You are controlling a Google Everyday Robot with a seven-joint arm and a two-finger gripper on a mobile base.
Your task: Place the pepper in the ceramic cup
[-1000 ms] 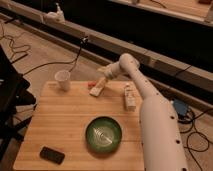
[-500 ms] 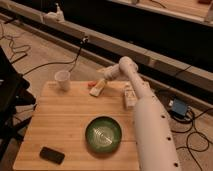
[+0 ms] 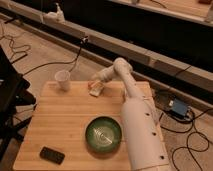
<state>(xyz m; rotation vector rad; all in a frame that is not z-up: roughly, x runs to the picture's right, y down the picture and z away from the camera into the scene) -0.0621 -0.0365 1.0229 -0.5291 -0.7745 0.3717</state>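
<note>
on wooden table (image 3: 65, 125), gripper (image 3: 96, 83) at slim red-orange pepper (image 3: 92, 83).

I see the ceramic cup (image 3: 63, 79) standing upright near the far left corner of the surface (image 3: 60, 127), upper left of centre in the frame. It is small, plain white and wider at the rim. The pepper (image 3: 92, 84), a slim red-orange sliver, lies to the cup's right, near it but apart. The end effector (image 3: 95, 83) is right at the pepper; I cannot tell whether it grips it.
</note>
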